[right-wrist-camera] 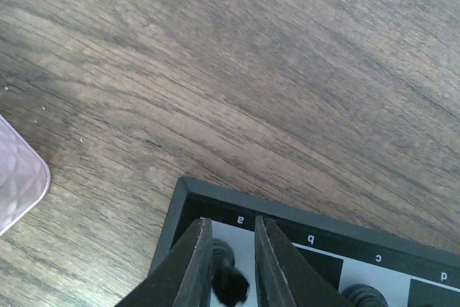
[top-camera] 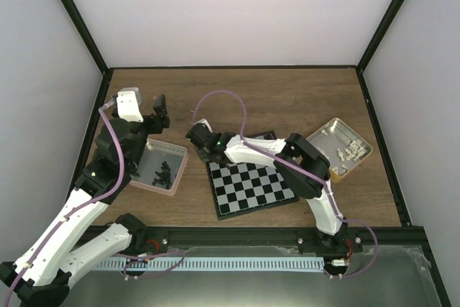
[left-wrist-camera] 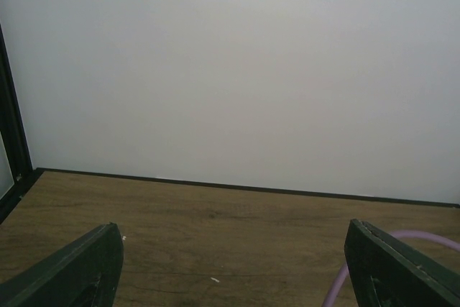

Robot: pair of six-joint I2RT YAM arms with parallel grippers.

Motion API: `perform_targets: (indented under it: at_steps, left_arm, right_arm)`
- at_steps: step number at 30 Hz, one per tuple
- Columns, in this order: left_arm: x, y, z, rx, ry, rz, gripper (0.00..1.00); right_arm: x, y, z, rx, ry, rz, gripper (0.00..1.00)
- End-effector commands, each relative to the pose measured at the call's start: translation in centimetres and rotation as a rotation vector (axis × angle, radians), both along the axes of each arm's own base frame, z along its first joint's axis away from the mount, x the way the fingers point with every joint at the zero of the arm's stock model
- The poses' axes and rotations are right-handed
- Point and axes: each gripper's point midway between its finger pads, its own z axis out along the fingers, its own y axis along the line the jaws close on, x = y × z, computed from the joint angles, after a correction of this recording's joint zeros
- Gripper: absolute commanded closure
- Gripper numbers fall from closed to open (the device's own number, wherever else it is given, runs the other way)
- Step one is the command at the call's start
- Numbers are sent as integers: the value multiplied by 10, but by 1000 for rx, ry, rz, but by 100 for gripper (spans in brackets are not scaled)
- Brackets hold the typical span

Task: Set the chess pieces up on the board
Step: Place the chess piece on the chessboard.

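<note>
The board lies at the table's middle, its black border showing in the right wrist view. My right gripper reaches over the board's far left corner. Its jaws stand narrowly parted around a black chess piece that stands on the pale corner square marked "a". The piece touches the left finger, and a thin gap shows at the right finger. Another black piece stands two squares along. My left gripper hangs open and empty over bare wood, beyond the pink tray.
A pink-rimmed tray left of the board holds several black pieces; its corner shows in the right wrist view. A tan tin at the right holds whitish pieces. A purple cable runs by the left gripper.
</note>
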Motion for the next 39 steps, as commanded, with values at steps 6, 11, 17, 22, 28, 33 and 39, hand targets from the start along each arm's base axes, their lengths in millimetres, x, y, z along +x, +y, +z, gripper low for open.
perform_targets:
  at_steps: [6, 11, 17, 22, 28, 33, 39]
  left_arm:
    - [2, 1, -4, 18, 0, 12, 14]
    - [3, 1, -5, 19, 3, 14, 13]
    - [3, 2, -6, 21, 5, 15, 14]
    - [3, 2, -7, 22, 7, 17, 14]
    - [3, 2, -8, 24, 9, 18, 14]
    - [3, 2, -9, 25, 11, 19, 14]
    - [8, -3, -15, 37, 31, 10, 14]
  right_arm:
    - [2, -5, 18, 50, -38, -20, 77]
    - [1, -4, 20, 63, -41, -8, 77]
    - [0, -3, 21, 69, -39, 3, 82]
    - [-1, -3, 21, 72, -39, 5, 86]
    - [-1, -4, 21, 69, -38, 4, 88]
    - [-4, -5, 23, 80, -34, 8, 88]
    - [-7, -7, 23, 89, -27, 15, 84]
